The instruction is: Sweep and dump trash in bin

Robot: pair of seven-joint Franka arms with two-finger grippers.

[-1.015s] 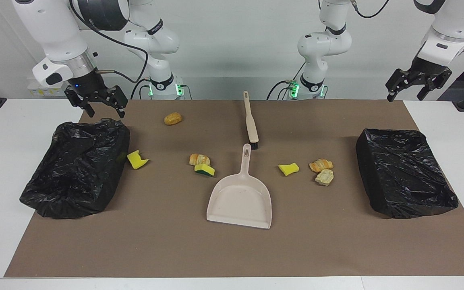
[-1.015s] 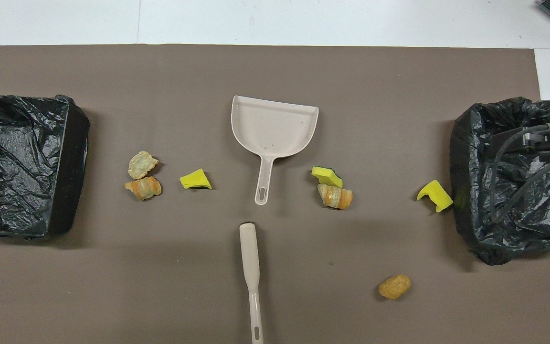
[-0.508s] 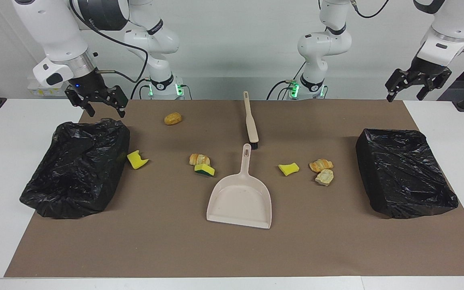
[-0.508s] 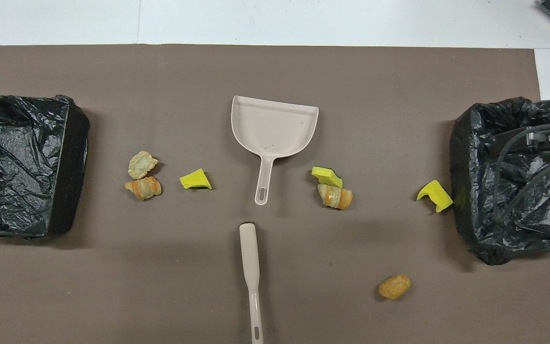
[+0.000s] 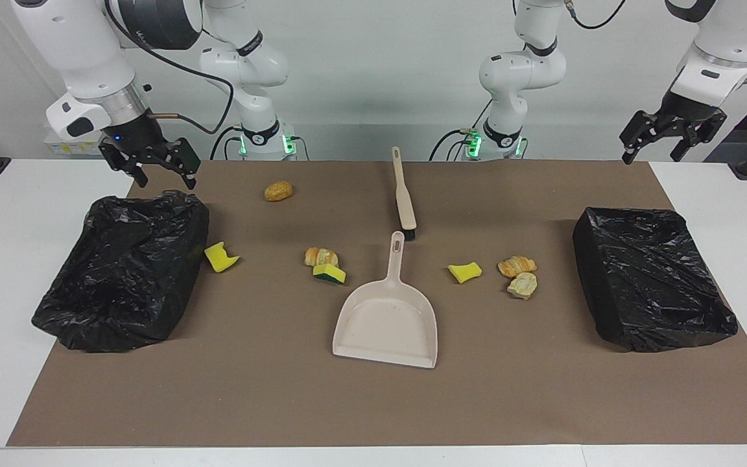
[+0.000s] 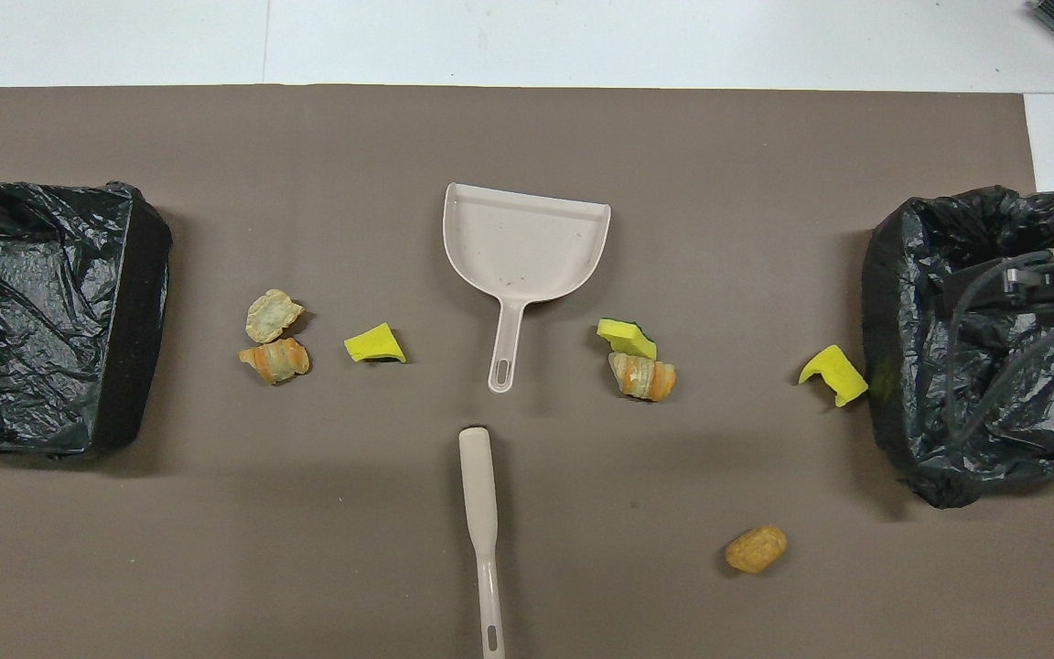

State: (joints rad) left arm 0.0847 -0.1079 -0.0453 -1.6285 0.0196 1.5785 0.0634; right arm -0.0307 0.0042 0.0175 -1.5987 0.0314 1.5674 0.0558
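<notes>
Trash lies scattered on the brown mat. There is a yellow sponge piece [image 5: 220, 257] [image 6: 833, 373] by the bin [image 5: 127, 272] [image 6: 975, 348], a bread roll [image 5: 278, 191] [image 6: 756, 548], and a croissant [image 5: 320, 256] [image 6: 642, 376] touching a green-backed sponge [image 5: 329, 274] [image 6: 626, 337]. There is also another yellow sponge [image 5: 464, 272] [image 6: 374, 344], a second croissant [image 5: 516, 265] [image 6: 274, 360] and a pale pastry [image 5: 522, 285] [image 6: 273, 314]. My right gripper [image 5: 165, 176] is open and empty in the air over that bin. My left gripper [image 5: 652, 152] is open and empty, raised over the mat corner at the left arm's end.
A beige dustpan [image 5: 386, 324] [image 6: 527, 243] lies mid-mat with its handle toward the robots. A beige brush [image 5: 404, 194] [image 6: 481, 513] lies in line with it, nearer the robots. A second black-lined bin [image 5: 652, 279] [image 6: 33, 311] stands at the left arm's end.
My right gripper has barely moved. My left gripper has barely moved. Nothing on the mat has moved.
</notes>
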